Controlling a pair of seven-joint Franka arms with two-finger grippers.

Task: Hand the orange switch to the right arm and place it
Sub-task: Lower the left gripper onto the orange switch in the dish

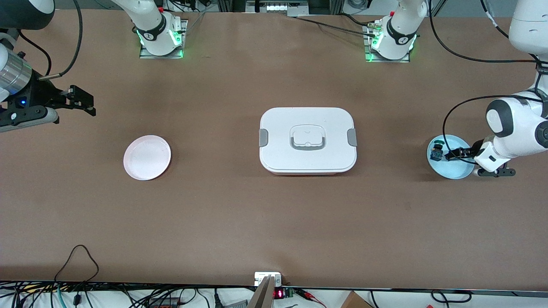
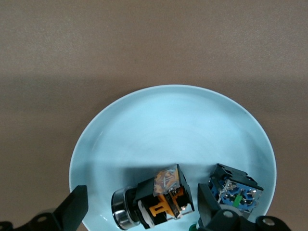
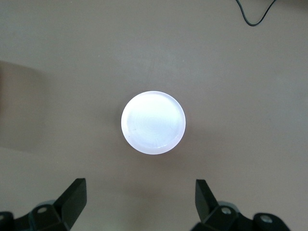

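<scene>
The orange switch lies on its side in a light blue plate, black body with an orange part and a silver ring. My left gripper is open and low over the plate, one finger on each side of the switch without touching it. In the front view the left gripper reaches over the blue plate and hides the orange switch. My right gripper is open and empty, waiting in the air at the right arm's end of the table; it also shows in the right wrist view.
A green-capped bluish switch lies in the same plate beside the orange one, also seen in the front view. A pink plate sits toward the right arm's end. A white lidded box stands mid-table.
</scene>
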